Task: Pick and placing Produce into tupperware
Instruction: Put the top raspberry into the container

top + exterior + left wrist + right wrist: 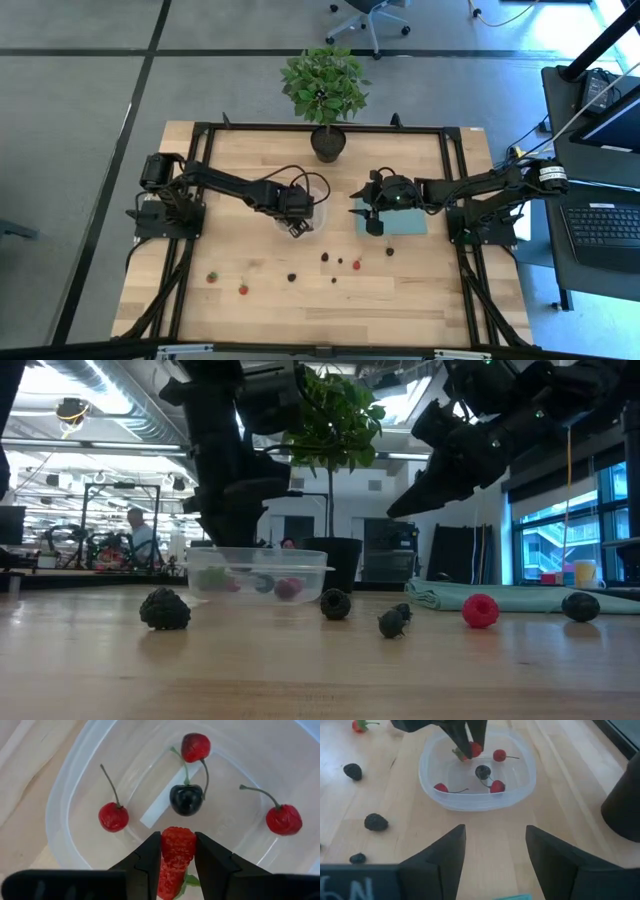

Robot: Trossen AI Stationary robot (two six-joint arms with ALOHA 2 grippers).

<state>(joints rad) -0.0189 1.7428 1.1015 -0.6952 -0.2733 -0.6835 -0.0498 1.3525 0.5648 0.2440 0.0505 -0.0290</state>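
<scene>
Pinching a raspberry (176,851) between its 2 fingers (146,865), the left gripper (177,857) hangs just over the tupperware (65,795). Inside the tupperware lie a strawberry, 3 red cherries (113,816) with stems and 1 dark cherry (186,799) near the middle. The tupperware sits on the tabletop (400,300) beneath the left gripper, in front of a potted plant (325,95).

The right gripper (495,852) waits with its fingers spread wide and nothing between them, hovering over the teal sheet (405,222) to the right of the tupperware.

More produce lies loose along the tabletop's front: blackberries (165,609) and other dark berries, plus a red berry (480,610) beside the sheet. In the high view, 2 red berries (242,289) sit toward the front left. A person (138,540) shows far off in the room behind.
</scene>
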